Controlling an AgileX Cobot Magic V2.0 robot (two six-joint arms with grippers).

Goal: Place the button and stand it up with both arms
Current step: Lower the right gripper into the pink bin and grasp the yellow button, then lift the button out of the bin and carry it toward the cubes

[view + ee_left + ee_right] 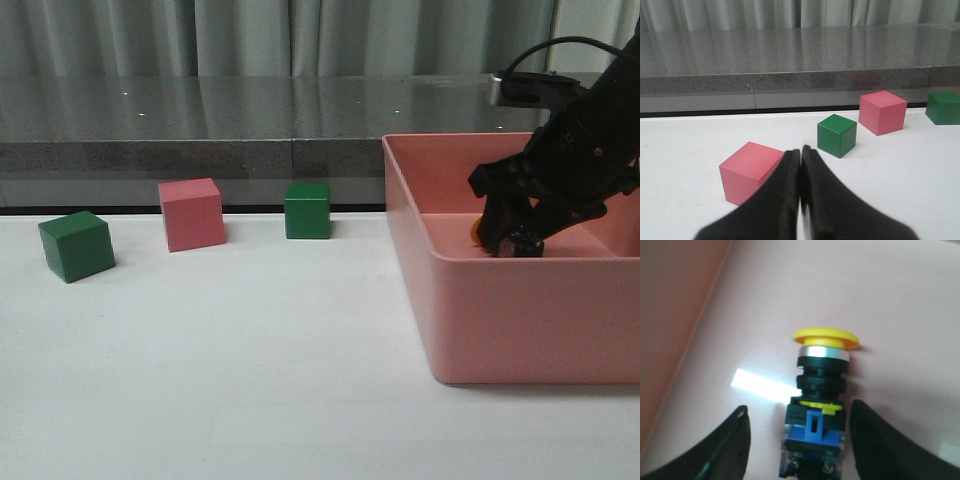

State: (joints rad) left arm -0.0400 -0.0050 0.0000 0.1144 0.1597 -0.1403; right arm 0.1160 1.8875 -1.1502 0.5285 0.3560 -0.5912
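The button [821,395] lies on its side on the floor of the pink bin [900,300], its yellow cap pointing away from the wrist and its blue contact block nearest it. My right gripper [800,412] is open and straddles the contact block, with a gap on each side. In the front view the right gripper [510,240] reaches down into the pink bin [500,320], and only a yellow bit of the button [475,229] shows beside it. My left gripper [801,152] is shut and empty, well above the white table. The left arm is out of the front view.
On the table to the left of the bin stand a green cube [76,245], a pink cube [191,213] and another green cube [307,210]. The left wrist view shows a pink cube [747,170] just beyond the fingers, then a green cube [836,135], a pink cube [882,112] and a green cube [944,107].
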